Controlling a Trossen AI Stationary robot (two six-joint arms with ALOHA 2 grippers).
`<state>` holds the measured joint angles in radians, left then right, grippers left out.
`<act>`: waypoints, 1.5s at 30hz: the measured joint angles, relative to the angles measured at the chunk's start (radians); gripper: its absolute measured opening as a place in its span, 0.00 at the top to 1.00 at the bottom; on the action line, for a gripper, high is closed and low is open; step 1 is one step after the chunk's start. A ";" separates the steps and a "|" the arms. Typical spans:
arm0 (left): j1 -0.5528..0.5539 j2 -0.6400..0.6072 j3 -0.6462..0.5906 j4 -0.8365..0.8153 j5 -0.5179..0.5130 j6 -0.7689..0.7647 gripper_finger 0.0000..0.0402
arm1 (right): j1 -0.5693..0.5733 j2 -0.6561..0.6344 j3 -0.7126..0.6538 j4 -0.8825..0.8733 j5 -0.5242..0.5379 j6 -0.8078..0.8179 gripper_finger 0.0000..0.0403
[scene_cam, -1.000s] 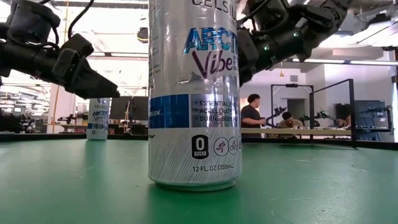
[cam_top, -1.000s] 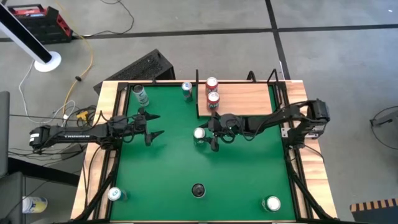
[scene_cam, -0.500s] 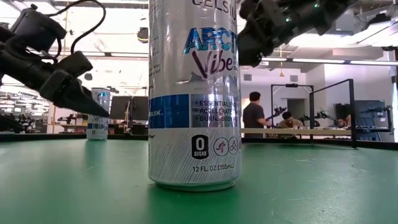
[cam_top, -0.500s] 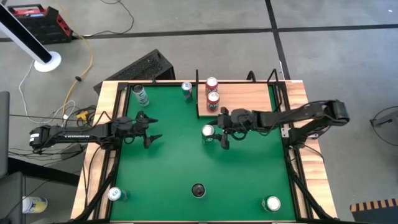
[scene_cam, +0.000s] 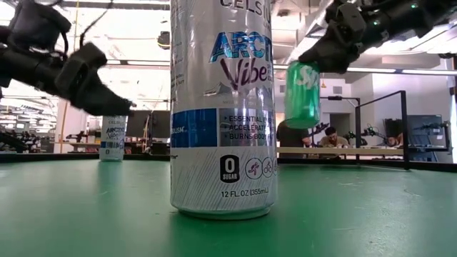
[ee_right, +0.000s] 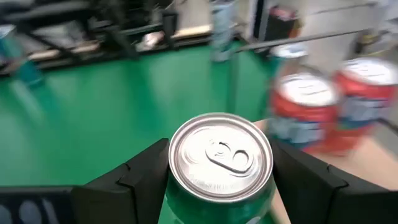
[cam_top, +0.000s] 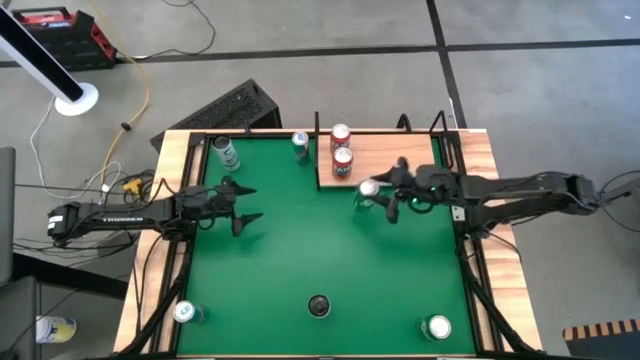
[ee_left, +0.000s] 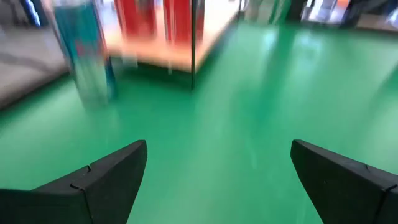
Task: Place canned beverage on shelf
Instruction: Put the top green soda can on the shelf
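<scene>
above the shelf's (cam_top: 400,158) front edge near the desk's (cam_top: 300,270) far right corner, a green can (cam_top: 368,187) is held clear of the surface, clamped in the right pincer (cam_top: 380,195), while the left pincer (cam_top: 245,203) is spread apart over the desk's left side.

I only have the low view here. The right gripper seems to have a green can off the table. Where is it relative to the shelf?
Observer: From above, the green can hangs at the front edge of the shelf, not yet over the planks.
Operator: Anything on the shelf already?
Observer: Two red cans, at its left end.
Operator: Is the grip square?
Observer: The right wrist view shows the right gripper with fingers on both sides of the can.
</scene>
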<state>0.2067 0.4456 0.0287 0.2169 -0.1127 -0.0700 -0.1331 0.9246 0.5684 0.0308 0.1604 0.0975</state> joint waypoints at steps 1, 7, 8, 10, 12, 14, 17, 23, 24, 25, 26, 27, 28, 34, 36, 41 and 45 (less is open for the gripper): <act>0.000 -0.017 0.001 0.005 0.004 0.009 0.05 | -0.017 -0.023 -0.004 -0.012 0.010 0.000 0.32; 0.000 -0.156 0.001 -0.008 0.012 0.054 0.05 | -0.164 -0.090 -0.007 -0.064 0.027 -0.004 0.32; 0.000 -0.184 0.001 -0.024 0.012 0.059 0.05 | -0.193 -0.088 -0.007 -0.066 0.026 -0.007 0.32; 0.000 -0.238 0.000 -0.068 0.016 0.068 0.05 | -0.248 -0.070 -0.007 -0.062 0.024 -0.019 0.32; 0.000 -0.290 0.000 -0.104 0.020 0.077 0.05 | -0.307 -0.040 -0.008 -0.038 -0.003 -0.028 0.32; 0.000 -0.334 0.001 -0.146 0.020 0.083 0.05 | -0.364 -0.008 -0.007 -0.005 -0.055 -0.030 0.32; 0.000 -0.368 0.001 -0.197 0.020 0.095 0.05 | -0.437 0.048 0.007 0.031 -0.116 -0.034 0.32; 0.000 -0.375 0.001 -0.231 0.021 0.039 0.05 | -0.521 0.154 0.083 0.039 -0.175 -0.088 0.32; 0.000 -0.374 0.001 -0.231 0.021 0.030 0.05 | -0.530 0.173 0.098 0.041 -0.180 -0.095 0.32; 0.000 -0.374 0.001 -0.231 0.021 0.024 0.05 | -0.537 0.192 0.112 0.043 -0.182 -0.099 0.32; 0.000 -0.374 0.001 -0.231 0.020 0.024 0.05 | -0.543 0.212 0.126 0.048 -0.186 -0.102 0.32; 0.000 -0.374 0.001 -0.231 0.018 0.027 0.05 | -0.551 0.232 0.139 0.056 -0.189 -0.104 0.32; 0.000 -0.374 0.001 -0.231 0.015 0.031 0.05 | -0.558 0.253 0.152 0.063 -0.192 -0.106 0.32; 0.000 -0.374 0.001 -0.232 0.011 0.025 0.05 | -0.599 0.364 0.215 0.069 -0.192 -0.122 0.32; 0.000 -0.374 0.002 -0.233 0.011 0.033 0.05 | -0.607 0.396 0.225 0.070 -0.191 -0.125 0.32; 0.000 -0.374 0.002 -0.233 0.011 0.023 0.05 | -0.616 0.449 0.232 0.106 -0.214 -0.106 0.32; 0.000 -0.374 0.002 -0.233 0.011 0.031 0.05 | -0.616 0.468 0.233 0.133 -0.216 -0.097 0.32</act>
<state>0.2066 0.0715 0.0303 -0.0166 -0.1013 -0.0395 -0.7486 1.3927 0.8013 0.1638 -0.0555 0.0001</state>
